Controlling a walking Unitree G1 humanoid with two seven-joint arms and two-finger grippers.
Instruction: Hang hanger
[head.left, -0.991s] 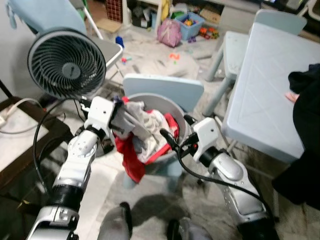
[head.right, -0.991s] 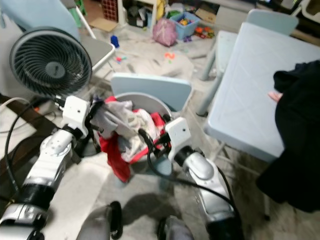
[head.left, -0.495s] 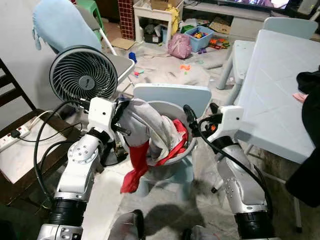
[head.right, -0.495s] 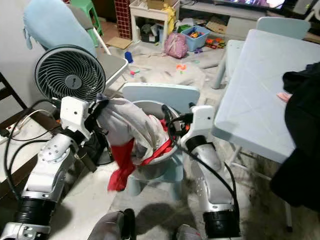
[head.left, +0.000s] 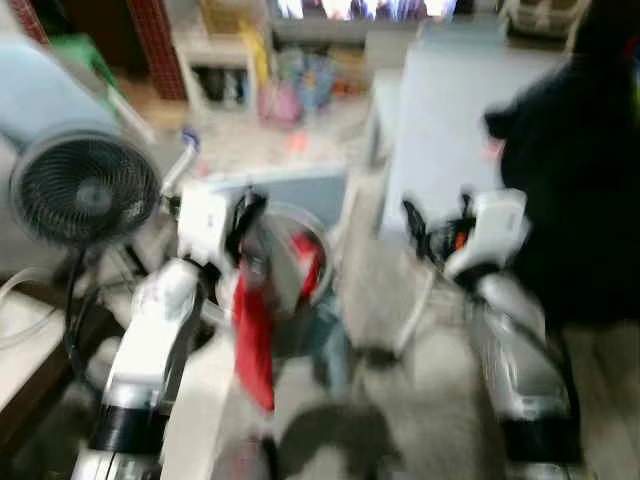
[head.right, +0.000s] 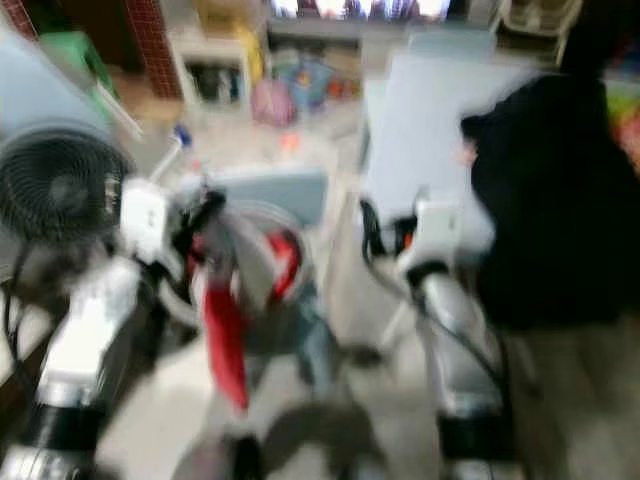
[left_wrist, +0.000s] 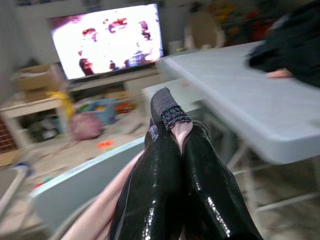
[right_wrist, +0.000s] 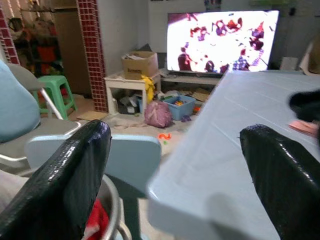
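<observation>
Head views heavily blurred. Left pincer (left_wrist: 172, 150) clamped tight on a bundle of clothes (head.left: 262, 290), grey and red, hanging from it above the basket (head.left: 300, 250), just right of the fan (head.left: 85, 190). Right pincer (right_wrist: 175, 165) spread wide, holding nothing, raised right of the basket beside the pale worktop (right_wrist: 240, 125). Dark garment (head.left: 570, 180) lies on the worktop. Hanger not made out.

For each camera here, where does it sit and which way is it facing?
Head eyes: look down, blurred, at both arms, the left claw lifting clothes.
Left wrist: along fingers shut on cloth, toward the TV.
Right wrist: between open fingers, toward the table.
Shared: TV, table.
</observation>
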